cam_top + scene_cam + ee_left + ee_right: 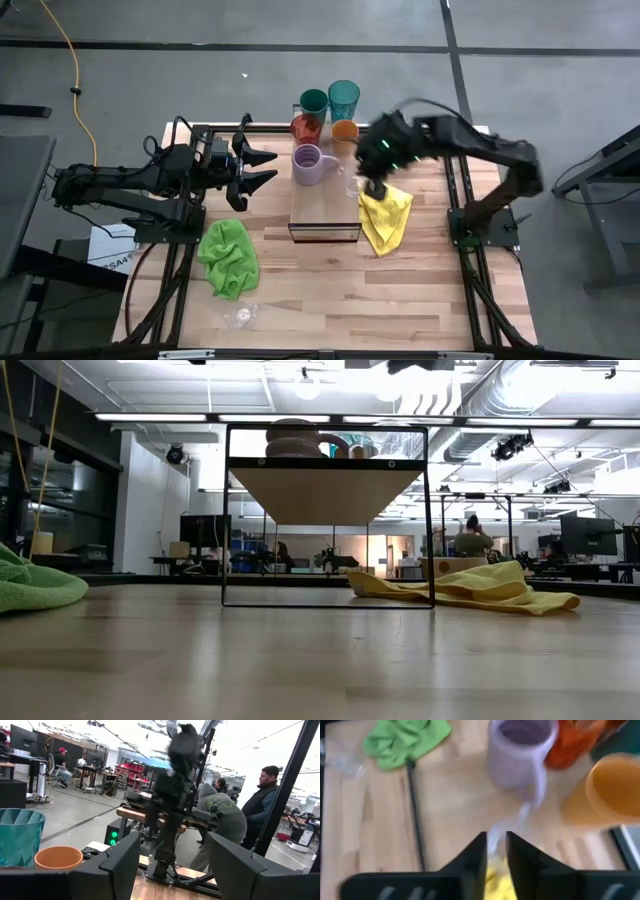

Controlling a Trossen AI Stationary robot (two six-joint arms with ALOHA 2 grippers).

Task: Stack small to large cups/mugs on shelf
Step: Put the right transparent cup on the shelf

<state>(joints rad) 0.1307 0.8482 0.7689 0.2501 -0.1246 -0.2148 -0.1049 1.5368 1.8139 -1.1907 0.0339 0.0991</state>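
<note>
Yellow cloth is what I see between my right gripper's dark fingers: in the right wrist view they stand close together with a small clear glass beyond the narrow gap, its rim blurred. From above, the right gripper sits at the right edge of the shelf, over the near corner of the yellow cloth, which lies on the table touching the shelf's right side.

Just beyond those fingers stands the lavender mug, upright on the shelf's far end, handle toward the gripper. Past it I read the amber-orange tumbler and the orange cup side by side, and behind them the two teal tumblers, all on the far end of the shelf, close together.

My left gripper waits left of the shelf, fingers part open and holding nothing, pointed toward the mug. Its wrist view looks past a teal tumbler and the orange cup to my right arm and people in the room.

The green cloth lies crumpled on the table's left side, well apart from the shelf. A second clear glass rests near the front edge, beside the green cloth. In the low view, the shelf's dark frame stands between both cloths.
</note>
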